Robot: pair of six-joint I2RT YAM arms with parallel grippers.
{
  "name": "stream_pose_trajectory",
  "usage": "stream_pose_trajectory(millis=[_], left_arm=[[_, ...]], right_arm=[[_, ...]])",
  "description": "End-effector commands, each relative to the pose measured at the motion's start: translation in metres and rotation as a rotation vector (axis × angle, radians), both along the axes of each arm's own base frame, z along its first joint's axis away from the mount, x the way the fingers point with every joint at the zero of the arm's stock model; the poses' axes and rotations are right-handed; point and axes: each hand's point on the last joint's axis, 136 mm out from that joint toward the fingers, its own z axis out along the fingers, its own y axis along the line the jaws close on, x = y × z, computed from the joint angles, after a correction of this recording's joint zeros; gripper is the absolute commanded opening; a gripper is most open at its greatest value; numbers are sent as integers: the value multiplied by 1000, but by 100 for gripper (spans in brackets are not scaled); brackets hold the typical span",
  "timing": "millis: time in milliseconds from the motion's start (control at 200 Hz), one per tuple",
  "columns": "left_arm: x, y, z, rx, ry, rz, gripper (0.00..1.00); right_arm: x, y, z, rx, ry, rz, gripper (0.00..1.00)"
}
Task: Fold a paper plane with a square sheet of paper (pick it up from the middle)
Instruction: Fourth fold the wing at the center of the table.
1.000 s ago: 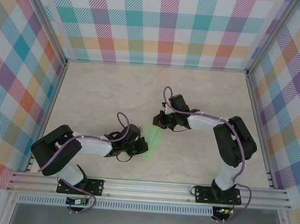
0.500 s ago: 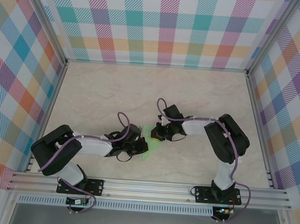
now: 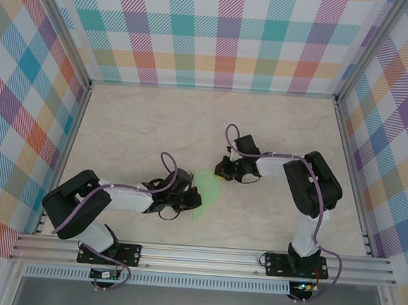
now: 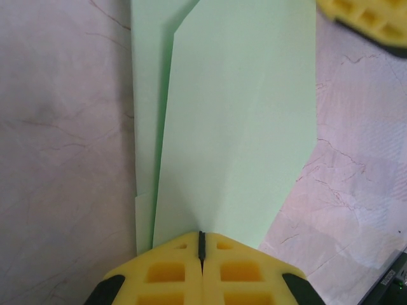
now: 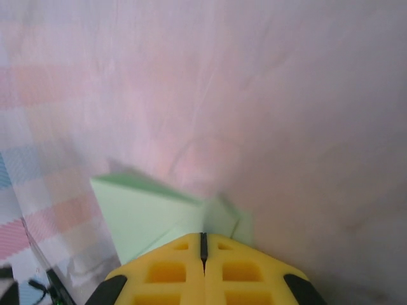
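The pale mint-green sheet of paper lies on the marble table between the two arms, folded into overlapping layers with slanted edges. In the left wrist view the paper stretches flat away from my left gripper, whose yellow jaws are shut with their tips on its near edge. My left gripper sits at the paper's lower left. My right gripper is shut at the paper's upper right corner. In the right wrist view, the folded paper lies just ahead of my right gripper; a small flap stands beside the tips.
The table is walled by chequered panels on three sides and an aluminium rail along the near edge. A yellow fingertip of the right gripper shows at the top right of the left wrist view.
The right gripper came down and toward the near rail, onto the paper's right part, then drew back right to the upper right corner. The left gripper stayed put on the paper.
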Motion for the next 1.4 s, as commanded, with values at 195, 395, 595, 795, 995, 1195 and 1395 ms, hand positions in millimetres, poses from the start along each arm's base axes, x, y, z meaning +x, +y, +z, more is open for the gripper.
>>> stream_pose_trajectory(millis=[195, 395, 595, 795, 995, 1195, 1395], left_arm=[[-47, 54, -54, 255, 179, -22, 0], [-47, 53, -54, 251, 177, -22, 0], [-46, 50, -53, 244, 175, -27, 0], [-46, 49, -53, 241, 176, -34, 0], [-47, 44, -48, 214, 175, -50, 0], [-47, 27, -29, 134, 171, -101, 0], [-57, 22, -16, 82, 195, -143, 3]], right_arm=[[29, -15, 20, -11, -87, -71, 6], [-1, 6, 49, 45, -94, 0, 6], [-38, 36, 43, 78, -33, 88, 7], [-66, 52, 18, 58, 50, 152, 5], [-81, 33, -21, -37, 117, 145, 3], [-87, 19, -41, -113, 142, 126, 2], [-88, 13, -46, -140, 145, 113, 2]])
